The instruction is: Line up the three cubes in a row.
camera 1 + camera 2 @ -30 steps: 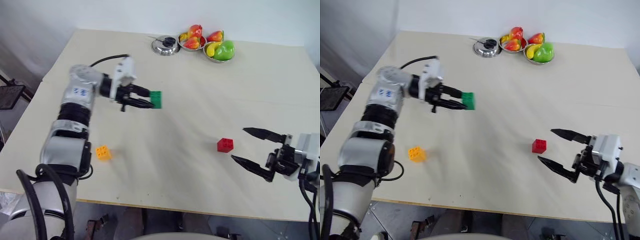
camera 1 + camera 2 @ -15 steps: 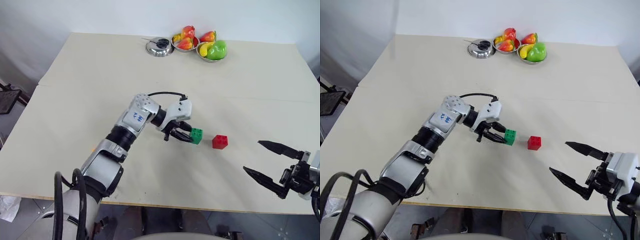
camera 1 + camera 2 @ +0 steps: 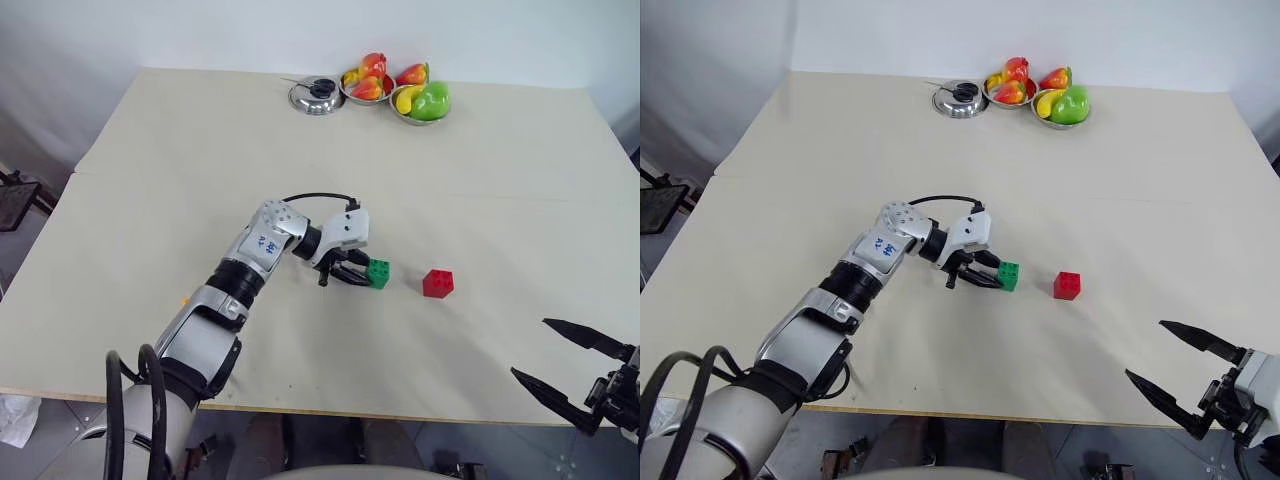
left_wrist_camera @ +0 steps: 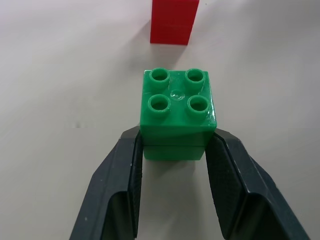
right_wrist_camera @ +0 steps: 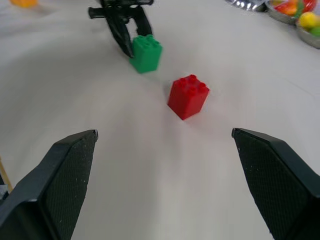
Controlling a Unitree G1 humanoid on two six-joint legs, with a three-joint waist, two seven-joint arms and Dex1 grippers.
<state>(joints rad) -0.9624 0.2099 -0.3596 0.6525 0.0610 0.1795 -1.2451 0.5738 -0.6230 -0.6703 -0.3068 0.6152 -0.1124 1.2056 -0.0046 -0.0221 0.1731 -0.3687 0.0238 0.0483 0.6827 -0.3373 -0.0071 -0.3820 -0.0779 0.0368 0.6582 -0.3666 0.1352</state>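
My left claw pinches the green cube mid-worktop, just beside the red cube; my right claw hangs spread wide at the near edge.

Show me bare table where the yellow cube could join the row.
Bare table lies right of the red cube, before the open right claw. The left side is crowded: the left claw grips the green cube. The bowls fill the far edge.
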